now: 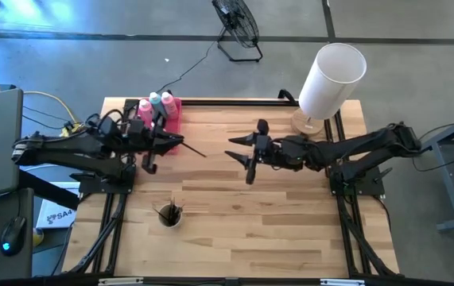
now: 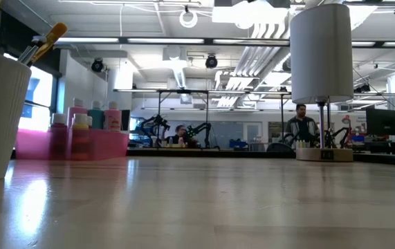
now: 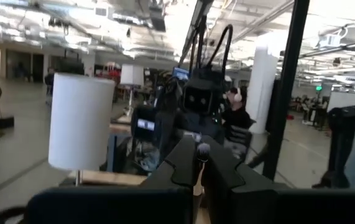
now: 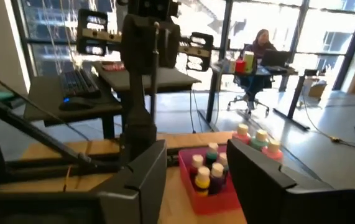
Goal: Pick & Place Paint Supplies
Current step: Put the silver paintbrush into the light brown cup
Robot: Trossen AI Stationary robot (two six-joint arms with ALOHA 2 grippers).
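The left gripper [image 1: 180,144] hangs over the light wooden slatted table [image 1: 274,214] just in front of the pink rectangular plastic tray [image 1: 171,121], its dark fingers [image 3: 183,163] pinched shut on a thin dark-handled brush [image 1: 193,149] whose shaft juts out toward the table's middle; in the left wrist view the brush's rounded end [image 3: 202,149] pokes up between the closed fingertips. The right gripper [image 1: 241,152] faces it from the middle of the table, jaws spread wide and holding nothing, a clear gap away from the brush tip. The tray at the table's far left corner holds two pink and one teal squeeze bottles with white caps [image 1: 156,104] along with several tiny capped paint pots [image 4: 205,168]. A white ribbed cup [image 1: 168,214] near the front edge holds more brushes [image 2: 43,43]. A big white cylinder lampshade [image 1: 331,79] on a round wooden base stands at the far right corner.
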